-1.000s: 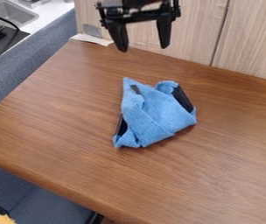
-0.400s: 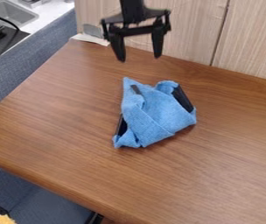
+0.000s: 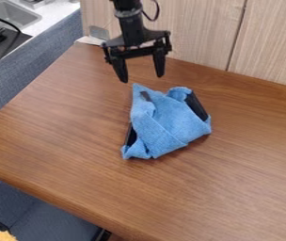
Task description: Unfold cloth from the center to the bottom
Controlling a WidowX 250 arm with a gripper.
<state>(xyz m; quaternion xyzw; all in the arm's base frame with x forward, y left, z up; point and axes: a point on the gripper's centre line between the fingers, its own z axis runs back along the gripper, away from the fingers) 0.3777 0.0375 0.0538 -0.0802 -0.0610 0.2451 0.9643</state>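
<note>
The black gripper [image 3: 141, 79] hangs near the back of the table, its two fingers spread apart with nothing between them. Just below it in the view lies the blue cloth [image 3: 165, 123], crumpled and folded over on itself near the middle of the wooden table. Black parts show at the cloth's right edge, its left edge and near its top corner; I cannot tell whether they belong to the cloth or to something under it. The gripper's fingertips are apart from the cloth, above its top left corner.
The brown wooden table [image 3: 64, 141] meets light wood panels [image 3: 202, 37] at the back. A small whitish piece [image 3: 90, 40] lies at its back left corner. Beyond a blue-grey padded partition [image 3: 48, 63] on the left stands a metal sink [image 3: 13, 14].
The gripper has come down and slightly left in the view, closer to the cloth, with more of the arm showing above it. The cloth has stayed as it was.
</note>
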